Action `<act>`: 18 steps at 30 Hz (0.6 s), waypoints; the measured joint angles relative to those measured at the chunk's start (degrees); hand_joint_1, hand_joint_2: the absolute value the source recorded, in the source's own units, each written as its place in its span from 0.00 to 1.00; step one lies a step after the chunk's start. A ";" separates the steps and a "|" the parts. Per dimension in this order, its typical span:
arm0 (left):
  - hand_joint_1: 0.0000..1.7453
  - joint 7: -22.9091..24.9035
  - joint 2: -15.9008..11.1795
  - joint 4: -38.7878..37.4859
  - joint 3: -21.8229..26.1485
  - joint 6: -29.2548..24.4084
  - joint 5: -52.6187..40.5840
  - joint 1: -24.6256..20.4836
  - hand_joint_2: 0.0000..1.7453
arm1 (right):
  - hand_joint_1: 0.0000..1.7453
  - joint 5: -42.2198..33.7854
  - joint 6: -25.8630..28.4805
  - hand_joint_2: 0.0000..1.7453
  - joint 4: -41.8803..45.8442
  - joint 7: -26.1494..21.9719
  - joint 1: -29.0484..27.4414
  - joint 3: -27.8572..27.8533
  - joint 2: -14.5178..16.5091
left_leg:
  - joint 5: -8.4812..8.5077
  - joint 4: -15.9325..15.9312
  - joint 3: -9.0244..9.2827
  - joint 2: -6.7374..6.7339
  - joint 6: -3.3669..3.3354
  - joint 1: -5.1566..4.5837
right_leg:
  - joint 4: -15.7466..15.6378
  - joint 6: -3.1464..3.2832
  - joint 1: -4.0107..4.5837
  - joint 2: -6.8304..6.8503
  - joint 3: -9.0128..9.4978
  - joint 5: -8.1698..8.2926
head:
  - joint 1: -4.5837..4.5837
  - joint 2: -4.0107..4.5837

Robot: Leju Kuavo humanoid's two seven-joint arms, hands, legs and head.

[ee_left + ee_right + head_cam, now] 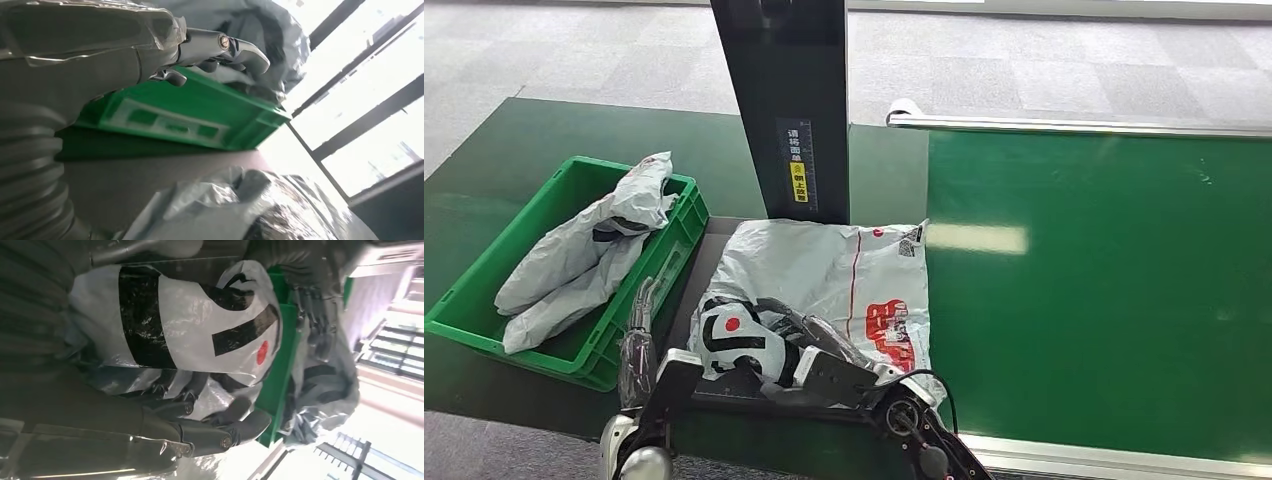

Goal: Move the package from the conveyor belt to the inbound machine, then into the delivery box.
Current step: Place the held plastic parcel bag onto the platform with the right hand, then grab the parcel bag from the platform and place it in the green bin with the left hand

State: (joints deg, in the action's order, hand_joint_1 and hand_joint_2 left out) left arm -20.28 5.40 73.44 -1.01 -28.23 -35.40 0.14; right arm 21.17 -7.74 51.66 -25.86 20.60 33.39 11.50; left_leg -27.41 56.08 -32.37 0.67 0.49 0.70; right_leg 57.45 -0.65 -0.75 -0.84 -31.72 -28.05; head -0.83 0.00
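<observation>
A grey carpet-tiled floor [1044, 70] ran behind the station, and in front of it lay the broad green conveyor belt [1104, 300] with its metal rail [1074, 125]. Beside the belt stood the inbound machine [784, 100], a dark upright post over a dark platform [686, 290], and on that platform lay the package [824, 280] — a grey-white poly mailer with red print and bold black markings, crumpled at the near end. So the package was already off the belt and at the machine; the green delivery box [484, 300] sat just beside the platform, holding other grey bagged parcels [584, 250].

Our right hand [824, 365] rested on the near end of the package, fingers [185, 395] curled against the film. We could not tell whether it truly gripped the bag or merely pressed on it. Our left hand [637, 330] hung between the box wall and the platform, fingers extended and holding nothing.

We judged the package light and soft, with slack, slippery film that would sag and fold when lifted. A pinch on loose film alone might slide off — better to gather a bunched fold at the near end, or to close around the bulk of the contents, and let the other hand support the drooping far side.
</observation>
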 joint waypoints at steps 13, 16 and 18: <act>0.00 0.38 -2.95 7.08 7.14 -0.38 -7.86 1.09 1.00 | 0.00 -11.63 -0.28 1.00 16.08 -0.74 -4.37 -8.65 -3.27 | -0.01 0.03 0.00 0.03 0.00 -0.01 | -0.01 0.00 -0.01 0.01 -0.04 0.00 | -0.01 0.00; 0.00 0.03 -3.82 9.29 7.73 -0.61 -7.93 1.03 1.00 | 0.00 -11.48 -0.05 1.00 21.03 -1.00 -7.21 -12.37 -4.60 | -0.01 0.02 0.00 0.02 -0.01 -0.01 | -0.01 0.00 -0.01 0.00 -0.05 0.00 | -0.01 0.00; 0.00 -0.49 -4.20 10.73 7.87 -0.55 -7.58 1.04 1.00 | 0.00 -11.29 0.21 1.00 23.71 -1.18 -8.97 -14.70 -5.42 | -0.02 0.02 -0.01 0.02 -0.01 -0.01 | -0.02 0.00 -0.01 0.00 -0.05 0.00 | 0.00 0.00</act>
State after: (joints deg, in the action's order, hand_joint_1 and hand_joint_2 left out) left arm -20.77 1.20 84.17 6.85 -28.78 -42.98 1.17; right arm 9.88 -7.54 75.37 -27.05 11.63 18.69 6.09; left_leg -27.42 56.10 -32.38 0.69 0.49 0.69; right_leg 57.44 -0.65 -0.77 -0.84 -31.77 -28.05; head -0.83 0.00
